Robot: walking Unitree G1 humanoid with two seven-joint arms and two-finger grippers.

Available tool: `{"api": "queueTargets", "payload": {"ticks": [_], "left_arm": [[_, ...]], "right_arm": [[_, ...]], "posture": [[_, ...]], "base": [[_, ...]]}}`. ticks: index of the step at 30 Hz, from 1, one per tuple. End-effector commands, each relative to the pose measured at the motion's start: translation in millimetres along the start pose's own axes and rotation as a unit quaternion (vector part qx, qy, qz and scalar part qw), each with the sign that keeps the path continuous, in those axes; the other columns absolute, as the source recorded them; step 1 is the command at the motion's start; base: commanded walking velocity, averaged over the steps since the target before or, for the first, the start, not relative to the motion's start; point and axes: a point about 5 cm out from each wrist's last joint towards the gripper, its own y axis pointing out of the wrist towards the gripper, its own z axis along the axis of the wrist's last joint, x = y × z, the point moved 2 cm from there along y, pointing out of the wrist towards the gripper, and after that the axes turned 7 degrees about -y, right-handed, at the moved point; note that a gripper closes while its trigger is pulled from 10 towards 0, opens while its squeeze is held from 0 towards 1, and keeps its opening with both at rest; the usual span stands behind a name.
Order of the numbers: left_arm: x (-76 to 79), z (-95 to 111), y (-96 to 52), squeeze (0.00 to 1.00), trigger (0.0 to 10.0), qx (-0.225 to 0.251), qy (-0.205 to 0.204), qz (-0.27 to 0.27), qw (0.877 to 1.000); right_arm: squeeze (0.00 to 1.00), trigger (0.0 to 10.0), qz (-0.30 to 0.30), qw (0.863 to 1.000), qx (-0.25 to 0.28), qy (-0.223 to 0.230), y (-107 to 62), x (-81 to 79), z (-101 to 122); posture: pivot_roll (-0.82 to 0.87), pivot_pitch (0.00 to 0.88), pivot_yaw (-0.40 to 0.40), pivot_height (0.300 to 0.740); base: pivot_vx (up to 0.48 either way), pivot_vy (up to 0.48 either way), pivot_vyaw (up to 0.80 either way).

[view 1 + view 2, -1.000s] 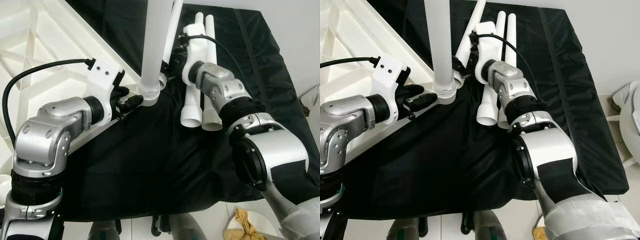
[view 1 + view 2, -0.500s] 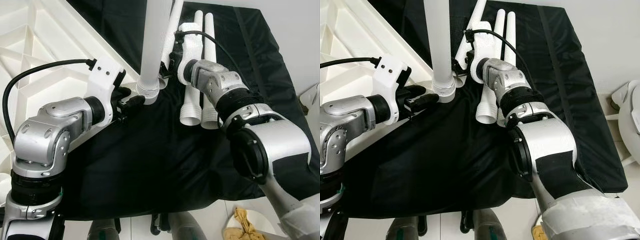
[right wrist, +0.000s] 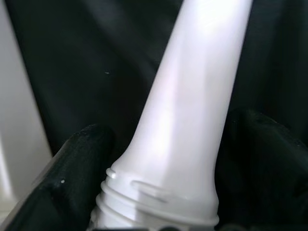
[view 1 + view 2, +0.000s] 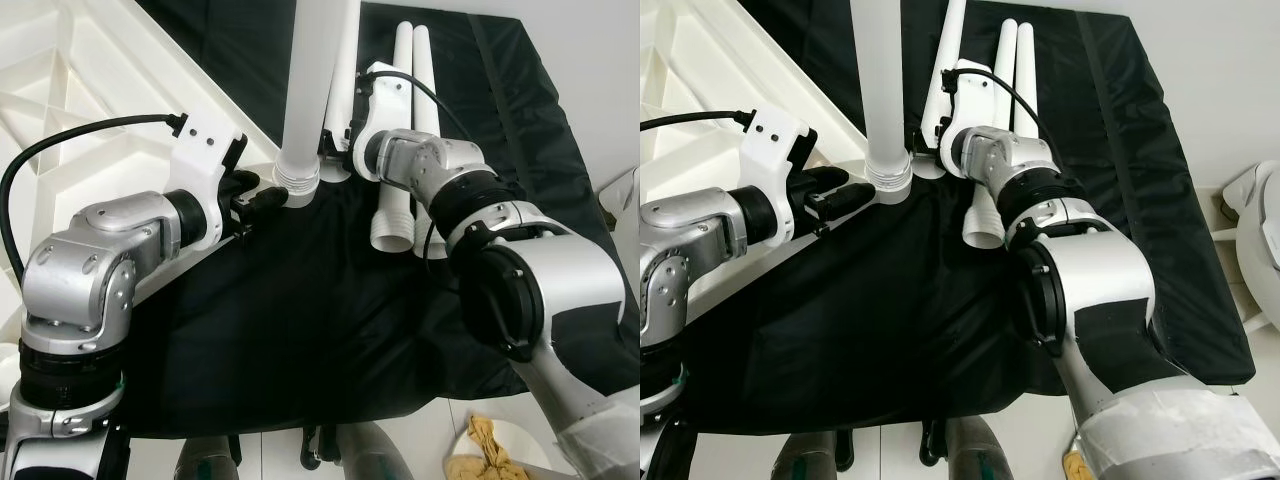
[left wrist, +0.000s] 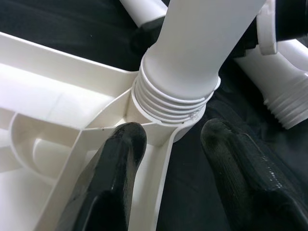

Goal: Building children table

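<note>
On the black cloth-covered work surface (image 4: 300, 330) lies the upturned white plastic children's tabletop (image 4: 90, 110) with its ribbed underside facing up, and one tall white plastic tube leg (image 4: 312, 90) stands upright in the corner socket (image 5: 168, 130), threaded end down, several rings of thread showing above the socket rim. The left gripper (image 5: 168, 144) sits right at that corner, its two black fingers (image 5: 120, 159) spread apart either side of the socket edge, one over the white rib, the other over the black cloth; they grip nothing. Just behind the standing leg, the right gripper (image 3: 163, 159) has a second white tube leg (image 3: 187, 101) between its fingers (image 3: 82, 159), open around it just above the threaded collar, not yet closed on it. From the head camera that leg (image 4: 945, 70) slants up and away beside the upright one, with the right wrist's white camera housing (image 4: 385, 95) and black cable close against it. Two more loose white tube legs (image 4: 412, 120) lie side by side on the cloth beside the right forearm, open ends toward the robot. Down at the near right, a white plate with yellowish scraps (image 4: 490, 445) rests on the floor.
</note>
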Motion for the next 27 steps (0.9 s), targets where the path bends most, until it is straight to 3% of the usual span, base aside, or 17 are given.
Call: {"api": "queueTargets", "payload": {"ticks": [1, 4, 5, 6, 8, 9, 20, 26, 27], "left_arm": [[-3.1, -0.8, -0.1, 0.0, 10.0, 0.004, -0.002, 0.029, 1.0], [-3.7, -0.6, 0.0, 0.0, 10.0, 0.005, -0.003, 0.031, 1.0], [-4.4, -0.4, 0.1, 0.0, 10.0, 0.006, -0.003, 0.033, 0.999], [-4.8, -0.2, 0.0, 0.0, 10.0, 0.007, -0.004, 0.034, 0.999], [-5.1, -0.1, -0.1, 0.0, 10.0, 0.007, -0.004, 0.034, 0.999], [-5.9, -0.1, -0.1, 0.0, 10.0, 0.007, -0.005, 0.036, 0.999], [-11.5, -1.7, -0.8, 0.0, 10.0, 0.003, -0.004, 0.041, 0.999], [-14.5, -0.7, -0.3, 0.0, 10.0, 0.002, -0.003, 0.04, 0.999], [-14.7, -0.9, 0.1, 0.0, 10.0, 0.001, -0.002, 0.039, 0.999]], "right_arm": [[0.0, 10.0, -0.033, 0.997, -0.076, 0.0, 1.2, 11.9, -35.1], [0.0, 10.0, -0.032, 0.996, -0.078, 0.003, 1.3, 10.8, -35.6], [0.0, 5.1, -0.033, 0.996, -0.081, 0.008, 1.3, 10.1, -36.4], [0.0, 2.5, -0.036, 0.995, -0.088, 0.017, 1.1, 10.1, -38.4], [0.0, 2.5, -0.039, 0.995, -0.093, 0.024, 1.0, 10.1, -39.9], [0.0, 0.0, -0.044, 0.994, -0.095, 0.027, 0.8, 11.0, -40.8], [0.0, 0.0, -0.073, 0.992, -0.071, 0.076, -0.4, 20.0, -33.6], [0.0, 0.0, -0.084, 0.993, 0.007, 0.085, -1.8, 29.3, -13.7], [0.0, 1.8, -0.09, 0.993, 0.025, 0.078, -2.4, 31.0, -8.8]], "posture": [[0.12, 0.35, -0.136, 0.74], [0.12, 0.349, -0.136, 0.74], [0.12, 0.349, -0.136, 0.74], [0.12, 0.349, -0.136, 0.74], [0.12, 0.349, -0.136, 0.74], [0.12, 0.35, -0.136, 0.74], [0.11, 0.344, -0.121, 0.74], [0.11, 0.338, -0.11, 0.74], [0.11, 0.338, -0.108, 0.74]], "base": [[0.0, 0.0, 0.0], [0.0, 0.0, 0.0], [0.0, 0.0, 0.0], [0.0, 0.0, 0.0], [0.0, 0.0, 0.0], [0.0, 0.0, 0.0], [0.0, 0.0, 0.0], [0.0, 0.0, 0.0], [0.0, 0.0, 0.0]]}}
